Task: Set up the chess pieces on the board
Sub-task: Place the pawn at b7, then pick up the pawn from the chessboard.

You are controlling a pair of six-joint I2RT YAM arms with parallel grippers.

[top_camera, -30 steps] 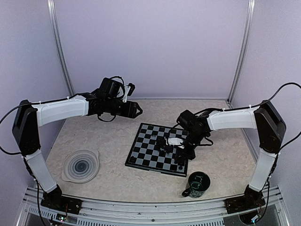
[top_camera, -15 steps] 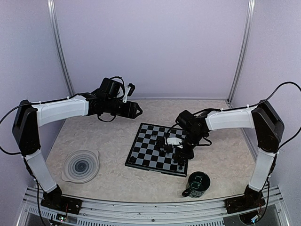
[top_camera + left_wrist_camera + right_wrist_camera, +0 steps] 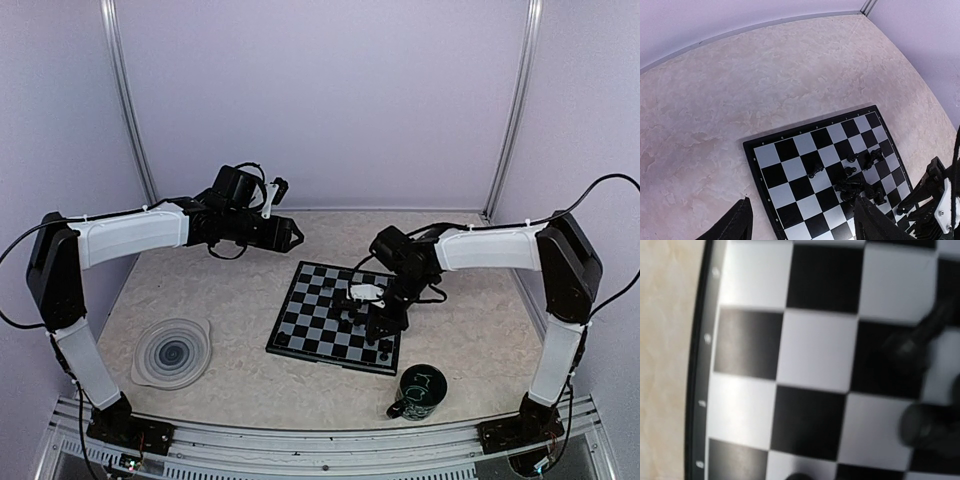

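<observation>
The board point(image 3: 318, 322) lies in the middle of the table, with several small black chess pieces point(image 3: 347, 301) clustered on its right half. In the left wrist view the cluster point(image 3: 860, 186) is a loose heap, and one piece point(image 3: 815, 171) lies on its side apart from it. My right gripper point(image 3: 379, 321) hangs low over the board's right side, just beside the heap. Its wrist view shows blurred squares of the board point(image 3: 815, 352) and two pieces point(image 3: 912, 346) at the right edge, but not its fingers. My left gripper point(image 3: 291, 235) is held high behind the board's far left corner, open and empty.
A dark green mug point(image 3: 418, 392) stands just off the board's near right corner. A round grey spiral plate point(image 3: 172, 352) lies near the front left. Purple walls close in the back and both sides.
My right gripper has shifted a little left and away from me, further in over the board. The left arm has not moved.
</observation>
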